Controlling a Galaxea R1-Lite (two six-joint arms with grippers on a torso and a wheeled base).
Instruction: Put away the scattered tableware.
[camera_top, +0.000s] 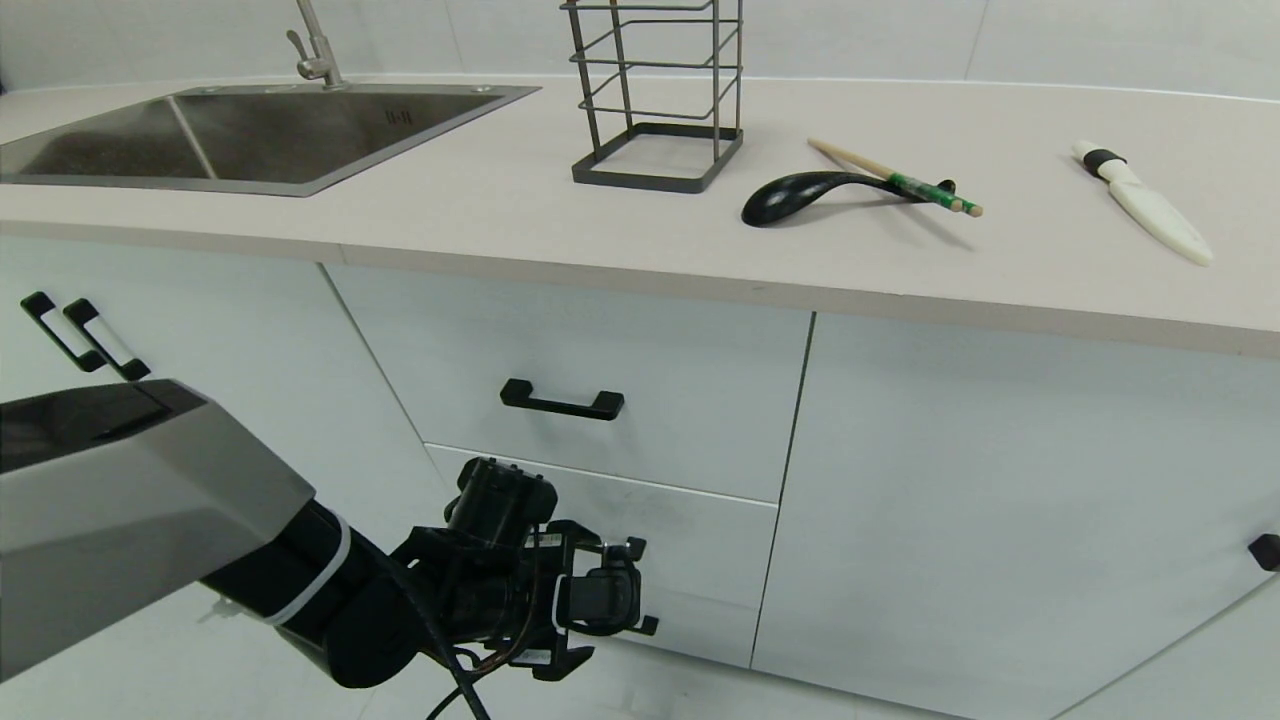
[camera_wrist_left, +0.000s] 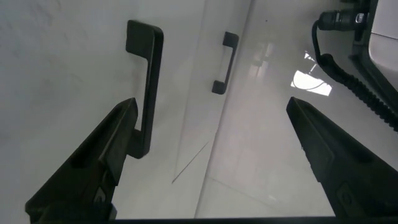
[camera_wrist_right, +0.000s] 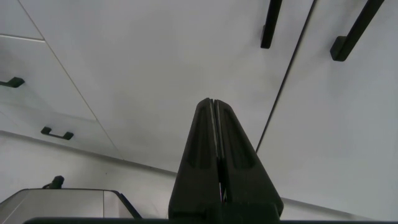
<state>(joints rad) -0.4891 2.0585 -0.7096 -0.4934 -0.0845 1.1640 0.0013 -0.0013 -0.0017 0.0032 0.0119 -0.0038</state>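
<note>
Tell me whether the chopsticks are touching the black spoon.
Touching. The head view shows the chopsticks lying across the raised handle of the black spoon, propped up on it near their tips.

Bright and even all over, soft overhead light. On the countertop the ladle and chopsticks throw only faint shadows toward lower right. The sink basin has a dull sheen, and the left wrist view catches a white glare patch on the glossy floor.

Kitchen: steel sink with tap, pale countertop, white cabinets, drawer handle.
</note>
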